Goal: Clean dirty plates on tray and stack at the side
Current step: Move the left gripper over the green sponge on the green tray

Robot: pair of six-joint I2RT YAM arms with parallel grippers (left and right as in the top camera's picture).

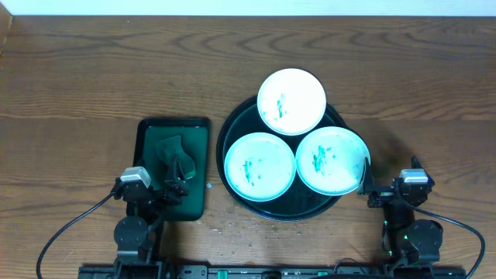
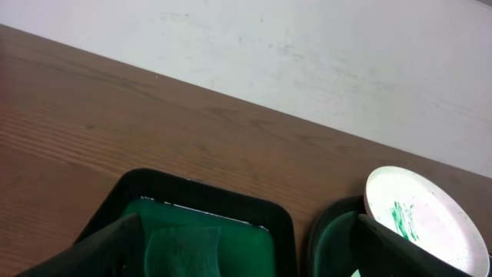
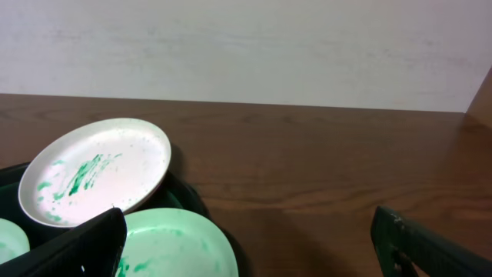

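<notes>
Dark brown wood-grain desk (image 1: 77, 70), with a pale wall (image 2: 307, 54) behind its far edge.

We find the round tray (image 1: 288, 208) right of centre in the overhead frame. All three plates lie on it, and none is stacked at the side.
- The upper plate (image 1: 291, 101) overhangs the tray's top rim.
- The lower-left plate (image 1: 260, 166) and lower-right plate (image 1: 329, 160) sit side by side below it, close together.
- Each plate carries teal-green smears near its middle.

Left of the round tray, just beside it, is a rectangular tray (image 1: 147, 136), dark green. A crumpled green cloth (image 1: 172, 151) lies inside it.

The left hand (image 1: 183, 178) is at the lower left of the overhead frame, over the lower left part of the rectangular tray. Its fingers are spread wide with nothing between them. The tips are near the cloth's lower end, but they do not touch it. In the left wrist view the cloth lies between the two dark fingers, with the upper plate at the right edge.

The right hand (image 1: 366, 180) is at the lower right, just beside the lower-right plate. It is also spread wide and empty. From overhead, its left finger overlaps that plate's right rim, though we cannot make out any contact. In the right wrist view the plate's edge sits by the left finger, and bare desk shows between the fingers.
</notes>
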